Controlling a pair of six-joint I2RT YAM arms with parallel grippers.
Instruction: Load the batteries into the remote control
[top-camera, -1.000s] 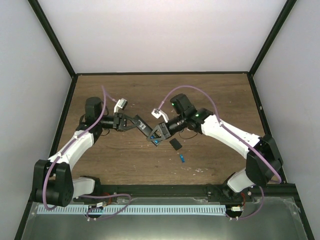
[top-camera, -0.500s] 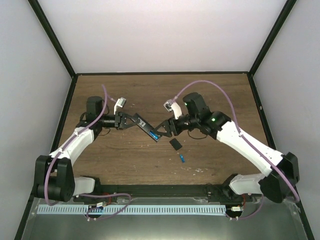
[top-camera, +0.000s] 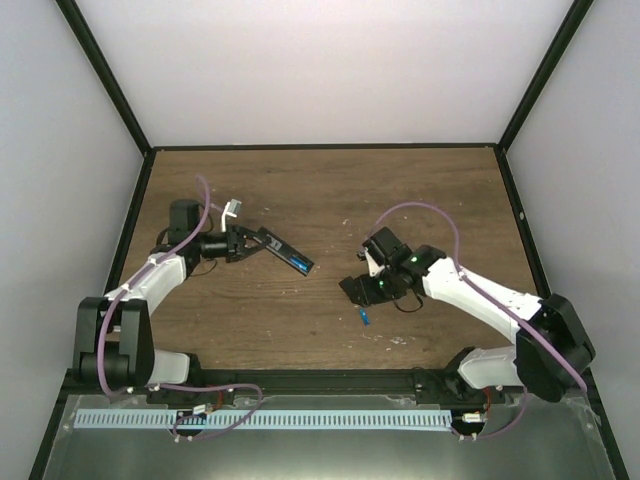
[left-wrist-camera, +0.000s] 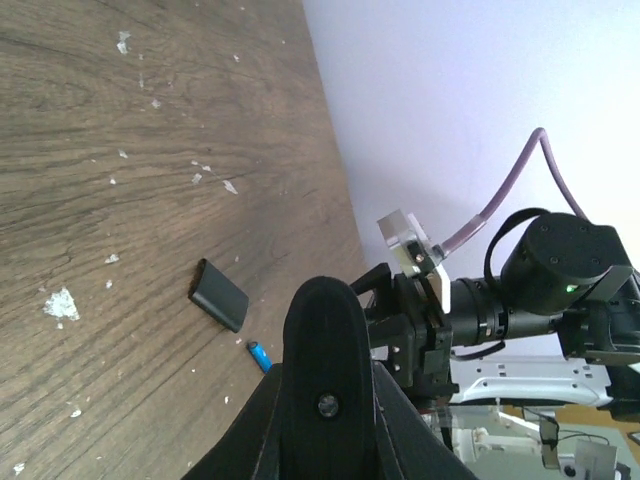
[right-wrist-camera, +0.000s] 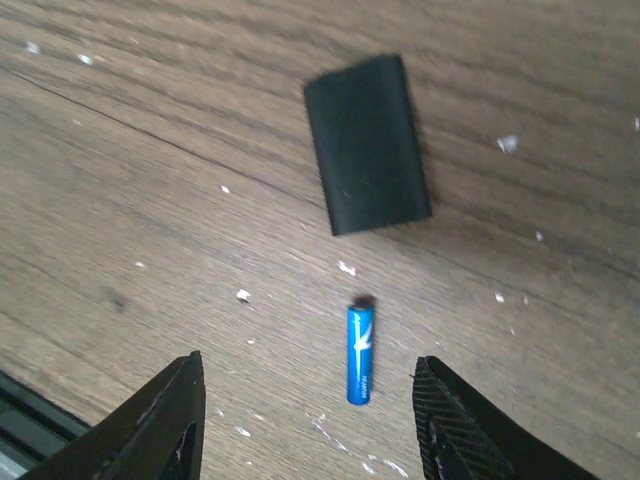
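Observation:
My left gripper (top-camera: 248, 243) is shut on the remote control (top-camera: 286, 251), a slim black bar held above the table and pointing right. A blue battery (top-camera: 301, 263) shows in the remote near its free end. In the left wrist view the remote (left-wrist-camera: 322, 340) is seen end-on between the jaws. The other battery (right-wrist-camera: 360, 354) lies loose on the wood (top-camera: 365, 317). My right gripper (right-wrist-camera: 310, 400) hangs open just above it, a finger on either side, touching nothing. In the top view my right gripper (top-camera: 358, 290) is right of centre.
A small black rectangular cover (right-wrist-camera: 367, 143) lies flat on the table just beyond the loose battery, also seen in the left wrist view (left-wrist-camera: 218, 295). White specks dot the wood. Black frame rails (top-camera: 130, 200) and grey walls bound the table.
My right gripper let go at the remote, opened, and swung right and down over the loose battery. My left arm lowered the remote a little.

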